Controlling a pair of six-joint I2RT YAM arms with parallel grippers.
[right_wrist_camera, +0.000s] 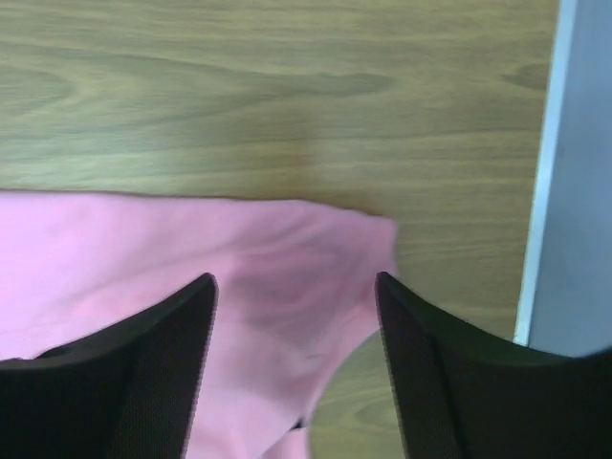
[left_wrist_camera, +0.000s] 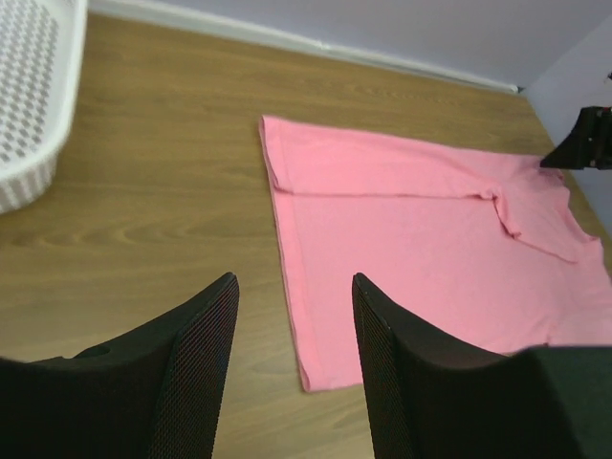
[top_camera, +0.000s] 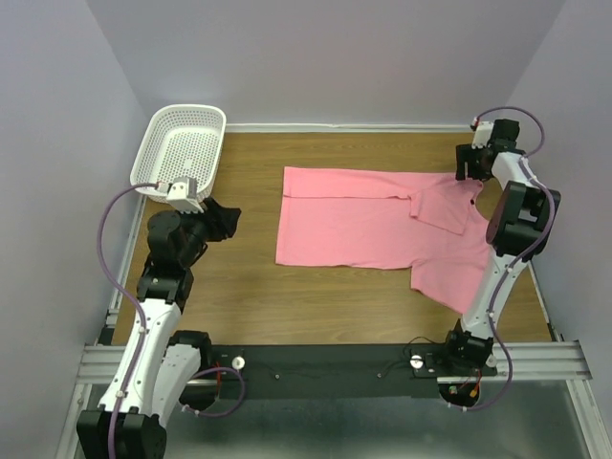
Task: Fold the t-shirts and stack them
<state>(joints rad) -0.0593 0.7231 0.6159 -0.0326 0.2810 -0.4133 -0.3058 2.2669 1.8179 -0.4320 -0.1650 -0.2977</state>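
The pink t-shirt (top_camera: 373, 220) lies flat on the wooden table, its far long edge folded over and a sleeve folded in near the collar. In the left wrist view the t-shirt (left_wrist_camera: 421, 239) spreads ahead of my left gripper (left_wrist_camera: 295, 287), which hovers open just short of its near left corner. My left gripper (top_camera: 225, 218) sits left of the shirt. My right gripper (top_camera: 470, 170) is at the shirt's far right corner. In the right wrist view my right gripper (right_wrist_camera: 295, 285) stands open above a loose pink fold of the t-shirt (right_wrist_camera: 277, 277), with no cloth pinched.
A white mesh basket (top_camera: 182, 145) stands at the far left corner, its rim (left_wrist_camera: 38, 143) showing in the left wrist view. The side wall (right_wrist_camera: 574, 172) rises close on the right of the right gripper. Bare wood (top_camera: 249, 296) lies between the shirt and the arm bases.
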